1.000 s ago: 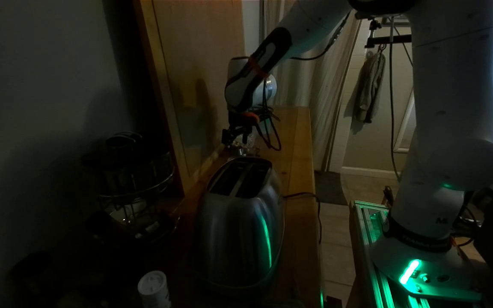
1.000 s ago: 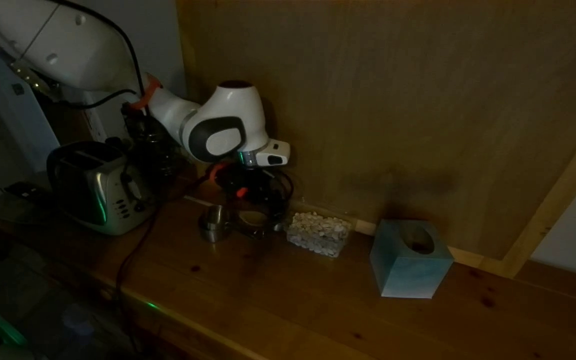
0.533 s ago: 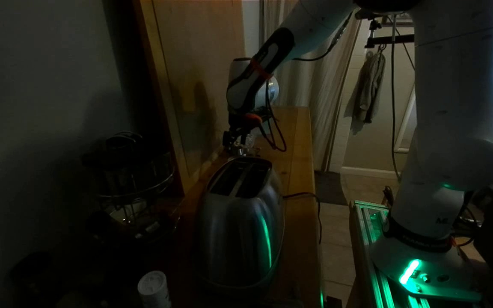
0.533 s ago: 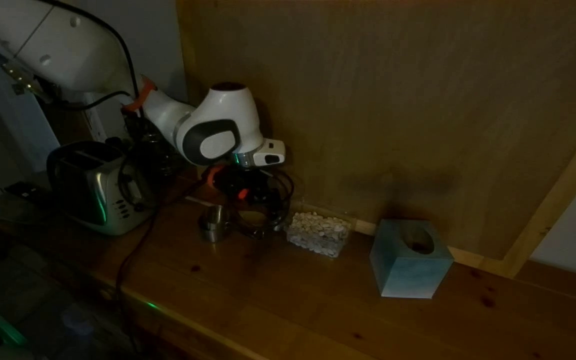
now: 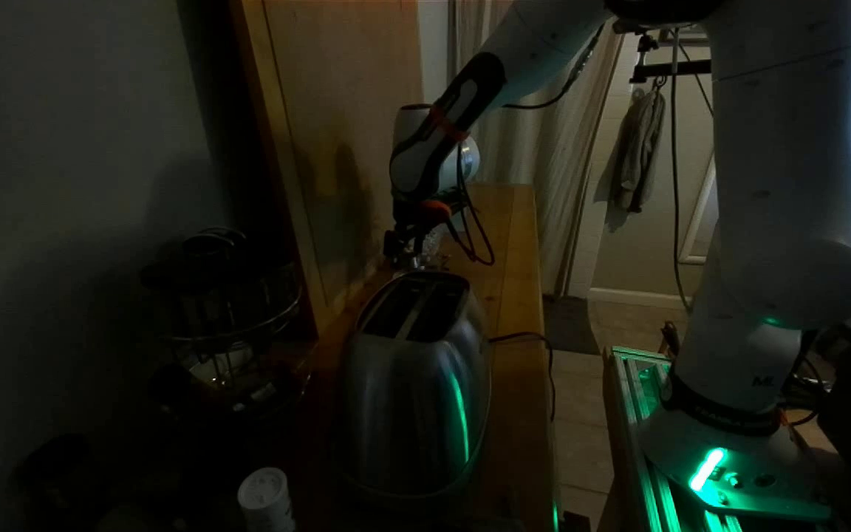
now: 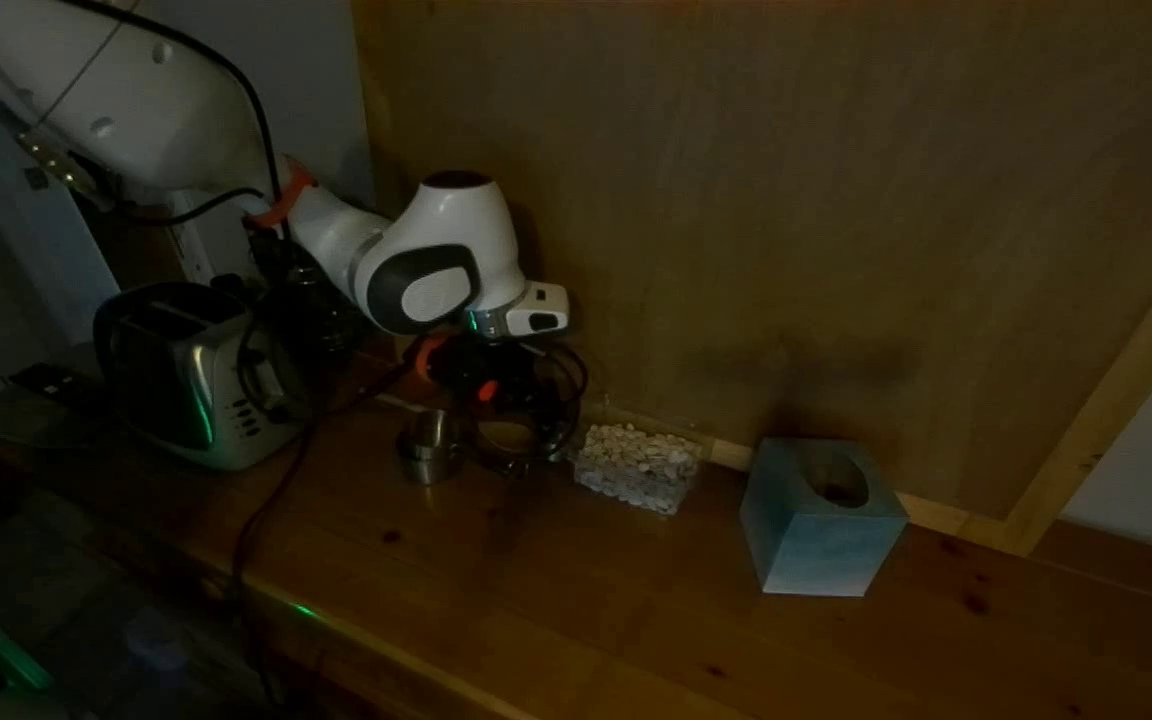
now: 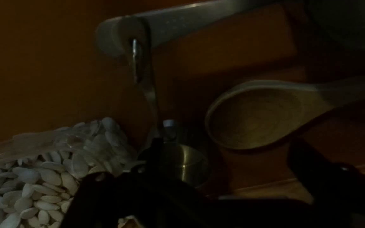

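Seemingly, positioning was in hand: the gripper (image 7: 227, 142) was held jaws parted, the small metal cup (image 7: 188, 164) seen between them in the wrist view with the wooden spoon (image 7: 255, 117) at its two o'clock, and finer centring seemed needed next.

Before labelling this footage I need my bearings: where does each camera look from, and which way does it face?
An exterior view: near the toaster, facing along the counter; arm and base show.
An exterior view: above the counter, facing down toward the wooden panel and tissue box; mainly forearm and wrist show.
Wrist view: on that wrist, facing down at a wooden spoon, pale seeds and small metal cup; dark fingers show low.
Both exterior views share toaster, counter, wooden panel and arm.
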Robot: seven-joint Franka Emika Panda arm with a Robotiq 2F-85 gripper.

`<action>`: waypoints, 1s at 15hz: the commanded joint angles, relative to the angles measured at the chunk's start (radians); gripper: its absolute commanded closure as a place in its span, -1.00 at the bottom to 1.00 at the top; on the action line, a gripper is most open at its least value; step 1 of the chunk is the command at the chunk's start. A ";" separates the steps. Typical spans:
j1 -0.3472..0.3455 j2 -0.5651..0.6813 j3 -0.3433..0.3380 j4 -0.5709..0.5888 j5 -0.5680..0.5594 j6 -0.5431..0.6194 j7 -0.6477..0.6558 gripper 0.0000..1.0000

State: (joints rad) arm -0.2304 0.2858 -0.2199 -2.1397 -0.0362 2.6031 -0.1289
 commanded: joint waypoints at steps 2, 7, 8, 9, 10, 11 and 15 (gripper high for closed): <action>-0.019 0.016 0.023 0.000 0.000 0.070 -0.070 -1.00; -0.024 0.030 0.030 0.001 -0.003 0.091 -0.110 -0.67; -0.023 0.034 0.029 0.002 -0.007 0.090 -0.112 -0.41; -0.023 0.040 0.026 0.004 -0.012 0.092 -0.113 -0.39; -0.025 0.043 0.027 0.006 -0.010 0.091 -0.117 -0.24; -0.027 0.046 0.027 0.006 -0.009 0.092 -0.121 -0.09; -0.033 0.051 0.028 0.010 -0.007 0.093 -0.130 0.38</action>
State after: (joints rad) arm -0.2441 0.3231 -0.2050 -2.1410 -0.0362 2.6764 -0.2392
